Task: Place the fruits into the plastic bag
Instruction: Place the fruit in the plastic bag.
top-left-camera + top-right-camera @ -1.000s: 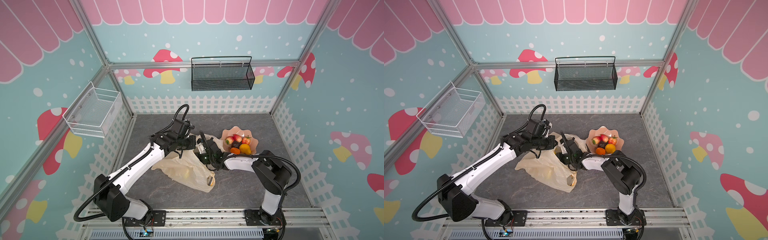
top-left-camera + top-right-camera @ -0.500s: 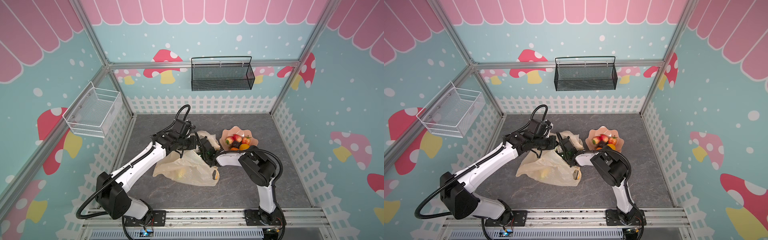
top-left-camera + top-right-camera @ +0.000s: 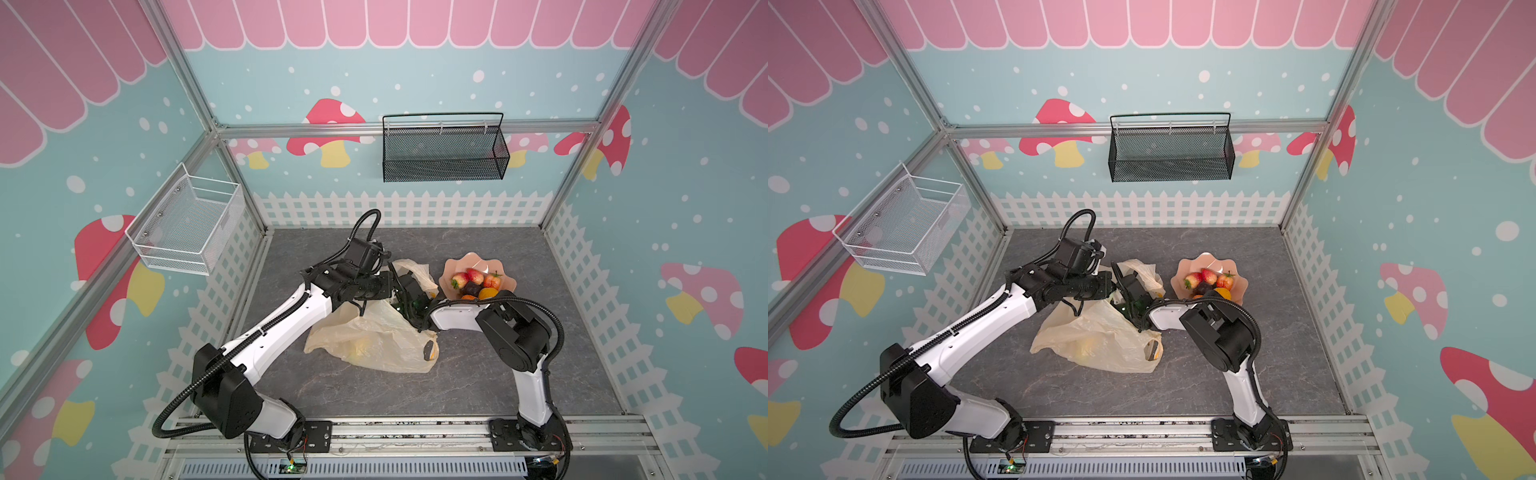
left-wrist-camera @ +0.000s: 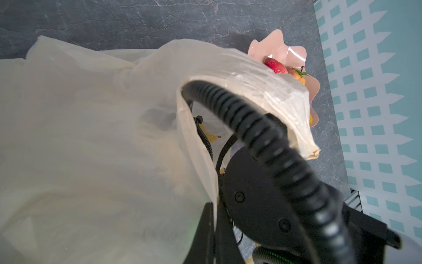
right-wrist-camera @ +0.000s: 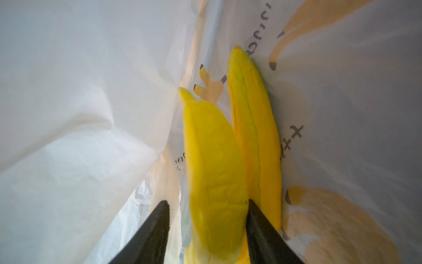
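**Right gripper spread around a banana inside the bag**

The right gripper [image 5: 207, 202] is inside the plastic bag [image 3: 374, 336], and the bag's cream printed film fills its wrist view. Its two black fingers stand apart with a yellow banana [image 5: 212, 171] between them. One finger touches the banana's side. The other is clear of it, with film showing in the gap. The banana looks blurred. A second banana [image 5: 255, 128] lies alongside it against the bag wall, with its tip pointing the same way.

In both top views the left gripper [image 3: 388, 286] is at the bag's mouth, pressed together on the raised rim. One handle loop stands up just beyond it. The rest of the bag slumps on the grey tabletop [image 3: 540, 353], and yellow shows faintly through the film.

A pink scalloped bowl [image 3: 453, 266] sits just beside the bag, on the robot's right. It holds red green-leafed fruits [image 3: 473, 275], a dark purple fruit [image 3: 471, 288] and an orange fruit [image 3: 487, 293]. The right arm partly hides the orange fruit.
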Robot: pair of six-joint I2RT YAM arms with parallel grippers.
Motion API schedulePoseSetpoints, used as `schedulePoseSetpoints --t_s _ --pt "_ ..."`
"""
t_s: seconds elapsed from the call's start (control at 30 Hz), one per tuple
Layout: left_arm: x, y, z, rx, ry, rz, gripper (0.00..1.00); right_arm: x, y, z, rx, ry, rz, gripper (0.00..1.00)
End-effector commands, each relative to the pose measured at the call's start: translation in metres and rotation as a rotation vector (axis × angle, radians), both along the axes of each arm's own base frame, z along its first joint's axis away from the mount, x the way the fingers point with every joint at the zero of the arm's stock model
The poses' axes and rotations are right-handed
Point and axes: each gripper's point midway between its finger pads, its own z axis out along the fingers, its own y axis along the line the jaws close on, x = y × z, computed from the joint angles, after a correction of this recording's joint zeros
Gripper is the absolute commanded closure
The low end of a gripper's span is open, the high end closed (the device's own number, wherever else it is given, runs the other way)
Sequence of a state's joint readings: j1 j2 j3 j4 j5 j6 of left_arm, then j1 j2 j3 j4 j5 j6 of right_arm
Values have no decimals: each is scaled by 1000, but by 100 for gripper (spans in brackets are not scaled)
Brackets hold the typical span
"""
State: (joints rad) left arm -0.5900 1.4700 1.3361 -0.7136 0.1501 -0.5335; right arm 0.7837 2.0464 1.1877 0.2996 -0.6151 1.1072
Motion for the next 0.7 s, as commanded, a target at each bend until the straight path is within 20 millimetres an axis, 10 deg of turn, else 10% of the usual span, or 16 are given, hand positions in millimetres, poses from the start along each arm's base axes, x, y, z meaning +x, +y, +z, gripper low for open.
schedulePoseSetpoints --t_s 0.0,0.67 --pt "4 3 12 -14 -40 -2 100 -4 -3 -5 -41 23 28 39" --pt "2 28 5 23 -48 44 100 -13 -42 23 -138 -33 103 20"
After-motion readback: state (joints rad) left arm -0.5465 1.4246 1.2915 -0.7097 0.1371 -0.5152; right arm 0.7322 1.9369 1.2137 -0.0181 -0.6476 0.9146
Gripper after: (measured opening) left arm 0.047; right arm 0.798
